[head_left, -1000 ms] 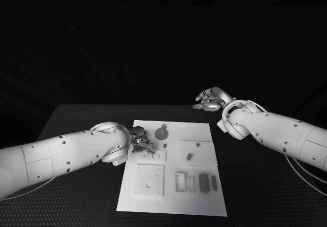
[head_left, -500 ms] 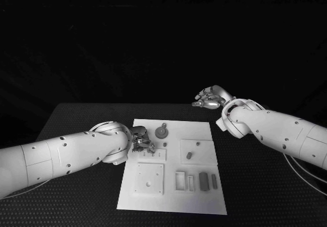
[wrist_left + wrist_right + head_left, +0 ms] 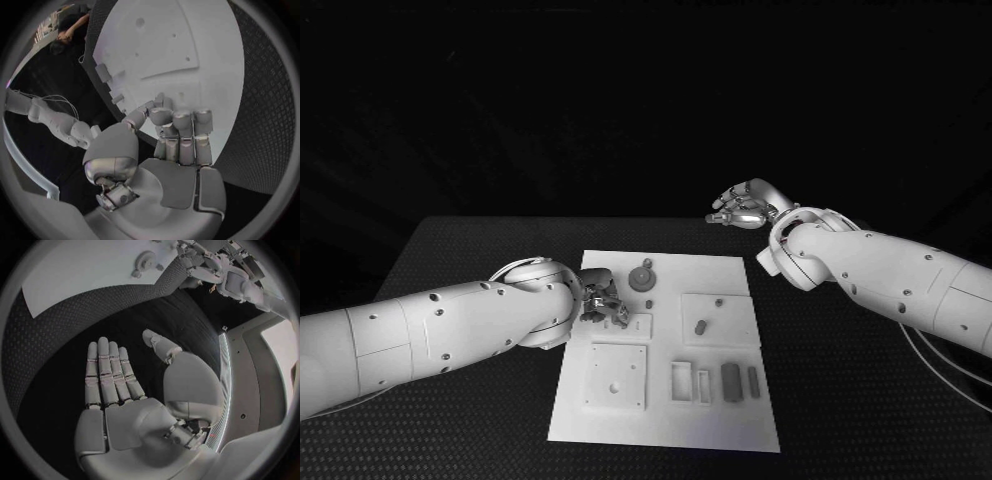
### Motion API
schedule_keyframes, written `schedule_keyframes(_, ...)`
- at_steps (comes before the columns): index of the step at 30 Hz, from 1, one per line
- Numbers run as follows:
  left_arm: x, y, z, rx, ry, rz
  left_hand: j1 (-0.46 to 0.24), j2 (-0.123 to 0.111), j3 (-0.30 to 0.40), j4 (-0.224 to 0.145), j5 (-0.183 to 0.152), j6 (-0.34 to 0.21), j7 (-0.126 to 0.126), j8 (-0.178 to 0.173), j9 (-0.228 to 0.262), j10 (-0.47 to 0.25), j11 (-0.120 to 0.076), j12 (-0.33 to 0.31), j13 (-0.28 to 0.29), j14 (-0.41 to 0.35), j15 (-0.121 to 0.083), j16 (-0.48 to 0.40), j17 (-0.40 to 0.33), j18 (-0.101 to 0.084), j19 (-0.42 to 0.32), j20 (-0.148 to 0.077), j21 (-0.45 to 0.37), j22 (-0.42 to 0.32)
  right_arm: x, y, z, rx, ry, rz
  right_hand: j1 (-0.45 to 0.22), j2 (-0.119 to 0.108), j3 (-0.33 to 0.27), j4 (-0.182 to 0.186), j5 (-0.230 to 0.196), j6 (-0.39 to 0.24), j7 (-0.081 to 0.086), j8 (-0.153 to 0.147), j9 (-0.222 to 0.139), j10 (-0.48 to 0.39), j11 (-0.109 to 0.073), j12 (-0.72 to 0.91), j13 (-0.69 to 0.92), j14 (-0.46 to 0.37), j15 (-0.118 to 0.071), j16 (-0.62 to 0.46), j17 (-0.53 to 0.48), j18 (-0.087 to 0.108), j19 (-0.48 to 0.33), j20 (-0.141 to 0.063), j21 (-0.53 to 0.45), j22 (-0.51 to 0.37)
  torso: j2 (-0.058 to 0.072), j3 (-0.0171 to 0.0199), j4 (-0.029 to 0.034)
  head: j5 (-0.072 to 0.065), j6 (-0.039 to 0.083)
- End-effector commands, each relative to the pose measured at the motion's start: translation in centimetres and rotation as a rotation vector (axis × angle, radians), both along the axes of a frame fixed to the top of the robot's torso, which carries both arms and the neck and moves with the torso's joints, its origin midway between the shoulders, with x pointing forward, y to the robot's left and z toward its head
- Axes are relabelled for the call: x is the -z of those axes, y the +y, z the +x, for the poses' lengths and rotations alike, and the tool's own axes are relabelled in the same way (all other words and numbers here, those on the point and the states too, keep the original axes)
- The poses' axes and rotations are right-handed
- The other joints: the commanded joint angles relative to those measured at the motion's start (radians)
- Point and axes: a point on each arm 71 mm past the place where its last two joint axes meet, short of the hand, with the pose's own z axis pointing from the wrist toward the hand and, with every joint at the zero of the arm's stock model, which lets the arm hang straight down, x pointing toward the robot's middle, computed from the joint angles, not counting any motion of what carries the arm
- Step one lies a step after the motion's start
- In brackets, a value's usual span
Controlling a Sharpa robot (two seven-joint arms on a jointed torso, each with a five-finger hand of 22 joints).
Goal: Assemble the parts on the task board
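Since a second ago the left hand (image 3: 599, 301) has drawn back a little toward the left edge of the task board (image 3: 669, 420), and the right hand (image 3: 744, 209) has stayed in place beyond the board's far right corner; the parts have not shifted.

From the head view, the task board lies in the middle of the black tabletop (image 3: 459, 260). The left hand hangs over the board's left edge, its fingers bent down just beside a small raised block with slots. I cannot tell from here whether they touch it. A round grey part (image 3: 643, 279) with a tab sits near the far edge of the board. A short grey peg (image 3: 698, 327) lies on a raised square plate right of centre. Two dark bar-shaped parts (image 3: 731, 381) lie side by side near the front right, next to a white open frame. A square plate with holes sits at the front left. The right hand is raised well off the board, above the far tabletop, fingers loosely apart and holding nothing.

In the left wrist view, the left hand (image 3: 175, 145) has its fingers curled together with the tips close over the white board (image 3: 187, 40). Nothing shows between them, though the fingertips hide what is under them.

In the right wrist view, the right hand (image 3: 125, 390) is flat and spread, fingers straight and side by side, thumb out to one side, empty, over the dark tabletop. The board's corner and the round part (image 3: 145, 261) lie well beyond it.
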Motion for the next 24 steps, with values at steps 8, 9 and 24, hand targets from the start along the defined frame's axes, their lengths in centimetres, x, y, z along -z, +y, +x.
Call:
schedule_keyframes(8,0.13,-0.21,-0.12,0.027,-0.031,0.04,-0.005,0.012,0.002,0.006,-0.005,0.124,-0.087,0.001,0.002,-0.022,-0.03,0.008,-0.005,0.031,-0.046,0.01,-0.005,0.014,0.006,-0.119,-0.003,0.006,-0.06,0.27,-0.08,-0.019,-0.001,0.006,0.004,0.006,-0.007,-0.001,0.007,-0.009,0.002,0.004,-0.003,0.007,0.001,-0.008,-0.01,0.0,0.004,-0.01,-0.005,0.012,-0.005,0.009,-0.012,-0.002,0.0,0.0001,0.0,0.002,0.001)
schedule_keyframes(9,0.17,-0.21,-0.13,0.028,-0.031,0.042,-0.007,0.013,0.002,0.007,-0.004,0.125,-0.087,0.001,0.002,-0.021,-0.03,0.009,-0.006,0.032,-0.045,0.011,-0.006,0.014,0.006,-0.119,-0.003,0.007,-0.06,0.28,-0.08,-0.019,-0.001,0.006,0.004,0.006,-0.007,-0.001,0.007,-0.009,0.002,0.004,-0.003,0.007,0.001,-0.008,-0.01,-0.001,0.005,-0.01,-0.005,0.012,-0.005,0.01,-0.012,-0.002,0.0,0.0003,0.0,0.002,0.001)
schedule_keyframes(24,0.65,-0.52,-0.46,0.046,-0.007,0.053,-0.044,0.042,0.007,0.006,0.023,0.141,-0.092,-0.004,0.005,-0.019,-0.034,0.027,-0.023,0.031,-0.04,0.036,-0.019,0.014,0.004,-0.12,0.002,0.013,-0.07,0.38,-0.16,-0.023,-0.001,0.006,0.005,0.004,-0.01,0.001,0.018,-0.009,0.003,0.005,-0.007,0.011,0.002,-0.014,-0.023,-0.007,0.008,-0.016,-0.01,0.011,-0.012,0.013,-0.02,-0.001,0.0,-0.001,0.0005,0.002,-0.002)
